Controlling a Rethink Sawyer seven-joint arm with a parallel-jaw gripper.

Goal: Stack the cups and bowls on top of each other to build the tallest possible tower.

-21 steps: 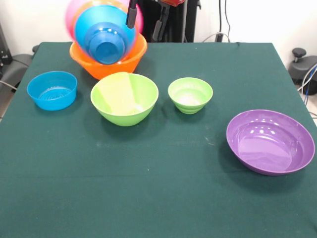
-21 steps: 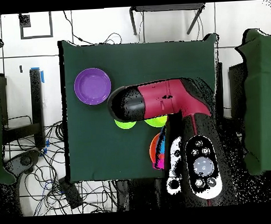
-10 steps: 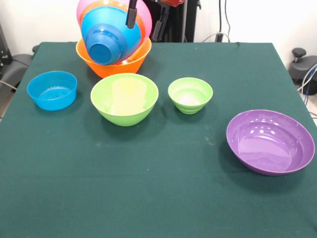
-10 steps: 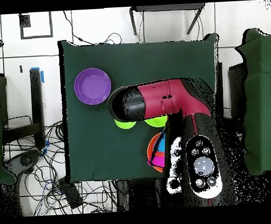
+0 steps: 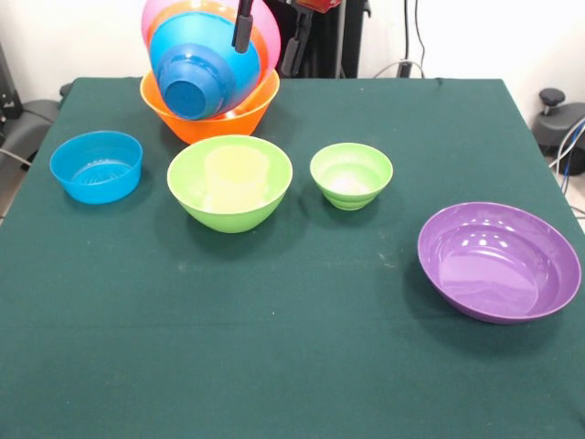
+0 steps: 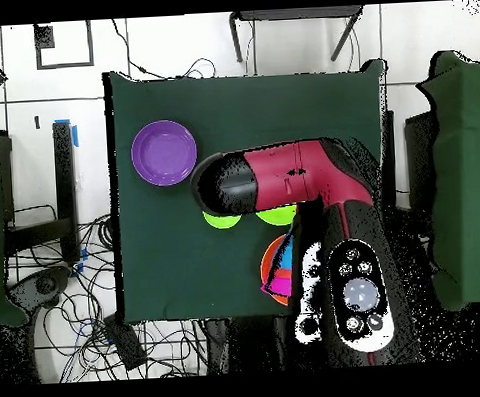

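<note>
Front view: set across the worktop (image 5: 366, 366) from the arm, angled down, close in; green surface fills most of the picture.
Overhead view: looks straight down from high up; whole worktop (image 6: 280, 114) plus surrounding floor and cables.
Orientation: turned half round against each other.
Shared: purple bowl (image 5: 498, 261) (image 6: 164, 153), two lime-green bowls (image 5: 229, 181) (image 6: 222, 221) partly under the arm (image 6: 283, 179) from above, tilted nested stack (image 5: 206, 69) (image 6: 278, 273).

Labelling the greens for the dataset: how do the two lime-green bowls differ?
The large lime-green bowl is wider and deeper than the small lime-green bowl. The large one holds a pale yellow tumbler; the small one holds no other item. The large one sits nearer the orange bowl. Both stand upright, apart, on the green table.
</note>
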